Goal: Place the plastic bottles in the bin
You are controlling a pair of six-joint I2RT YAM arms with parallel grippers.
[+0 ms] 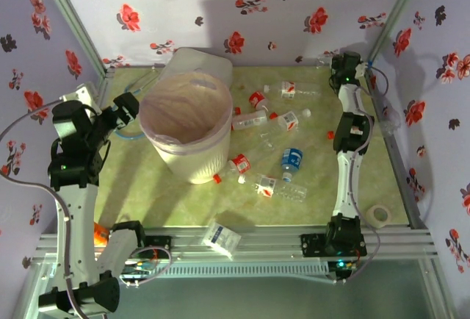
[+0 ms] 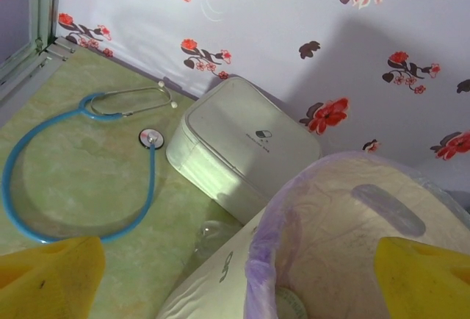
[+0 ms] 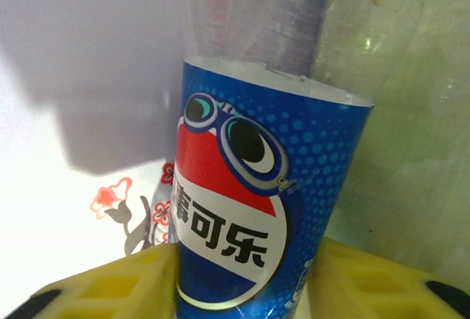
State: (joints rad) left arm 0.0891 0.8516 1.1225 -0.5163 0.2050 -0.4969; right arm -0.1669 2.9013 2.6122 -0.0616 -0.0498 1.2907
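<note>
Right gripper [image 3: 246,282] is way out in the far right corner by the wall. Its yellow fingers [image 3: 110,286] are clamped on a blue-label bottle [image 3: 257,187] that sticks out between them. Left gripper [image 1: 126,107] hangs wide open with nothing in it, just beside the left rim of the bin [image 1: 192,161]. The other bottles [image 1: 288,120] lie scattered on the table [image 1: 132,194] right of the bin.
</note>
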